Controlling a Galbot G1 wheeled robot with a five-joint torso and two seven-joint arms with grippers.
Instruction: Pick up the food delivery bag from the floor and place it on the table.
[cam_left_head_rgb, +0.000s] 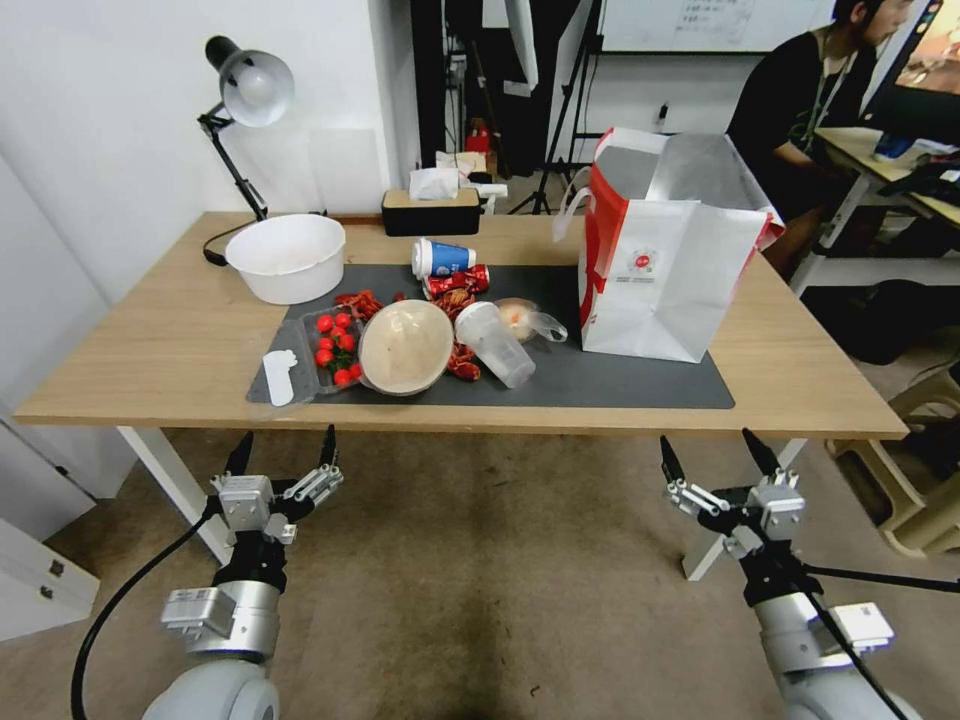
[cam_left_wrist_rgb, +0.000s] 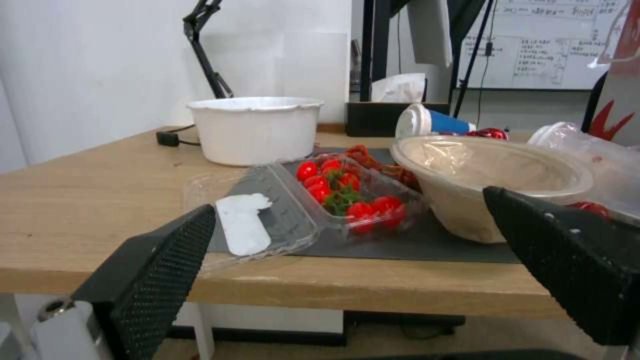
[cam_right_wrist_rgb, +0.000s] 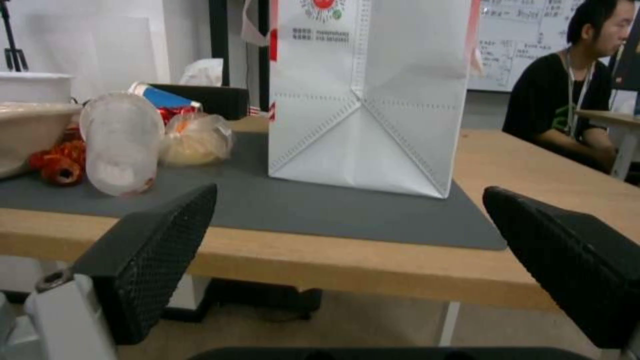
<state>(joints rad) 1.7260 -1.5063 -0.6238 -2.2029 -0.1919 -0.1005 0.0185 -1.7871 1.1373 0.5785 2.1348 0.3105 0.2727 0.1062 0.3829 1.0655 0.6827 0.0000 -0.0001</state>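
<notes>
Grippers: left gripper (cam_left_head_rgb: 285, 452) and right gripper (cam_left_head_rgb: 716, 455) spread wide, empty, near table (cam_left_head_rgb: 150, 350) edge | food delivery bag (cam_left_head_rgb: 668, 270) upright on mat (cam_left_head_rgb: 640, 385), right side | likely light, crushable paper; best taken by strap handle (cam_left_head_rgb: 570, 205).

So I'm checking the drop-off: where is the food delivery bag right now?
In the head view, the food delivery bag stands upright on the right part of the dark grey mat on the table, beside the small clear plastic bag.

light: bright, even indoor | shadows: soft | head view edges bowed | wrist views soft
</notes>
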